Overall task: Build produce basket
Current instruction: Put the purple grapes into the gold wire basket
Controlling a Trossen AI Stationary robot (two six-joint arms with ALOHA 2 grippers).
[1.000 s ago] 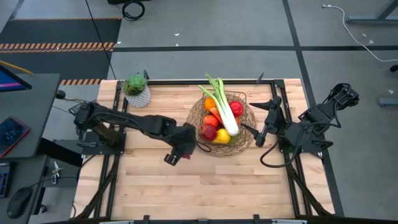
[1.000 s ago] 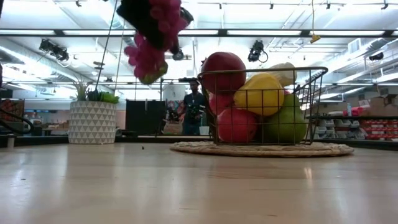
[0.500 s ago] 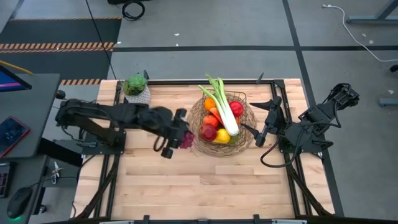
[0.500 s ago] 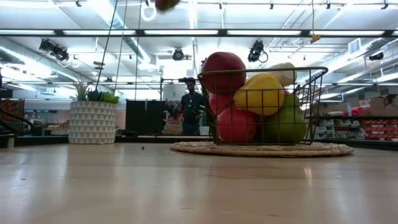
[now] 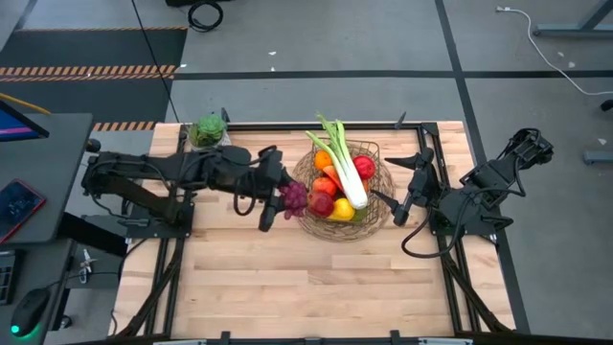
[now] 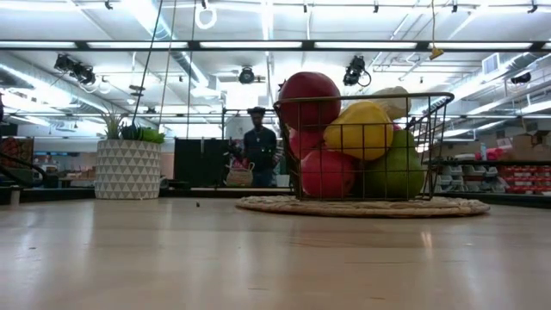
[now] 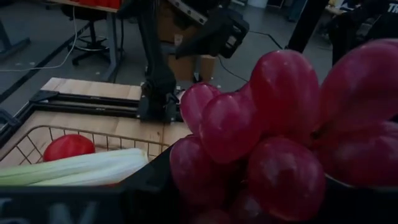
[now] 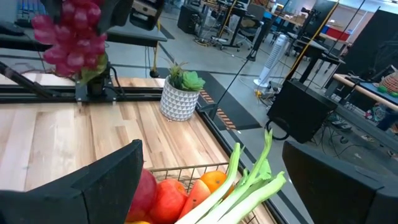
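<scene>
Above the desk (image 5: 249,278) beside the basket (image 5: 305,172), left gripper (image 5: 283,198) clamping purple grapes (image 5: 293,197); probably best carried over the rim, then released; right gripper (image 5: 397,206) idle, jaws wide.

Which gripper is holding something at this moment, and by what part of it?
The left gripper holds the purple grapes, clamped at the bunch's upper end so it hangs down beside the basket. The right gripper is open, holding nothing.

basket (image 5: 305,172): brown wire, upright mid-table, fruit and leek (image 5: 343,163) inside | purple grapes (image 5: 293,197): held aloft beside its rim
</scene>
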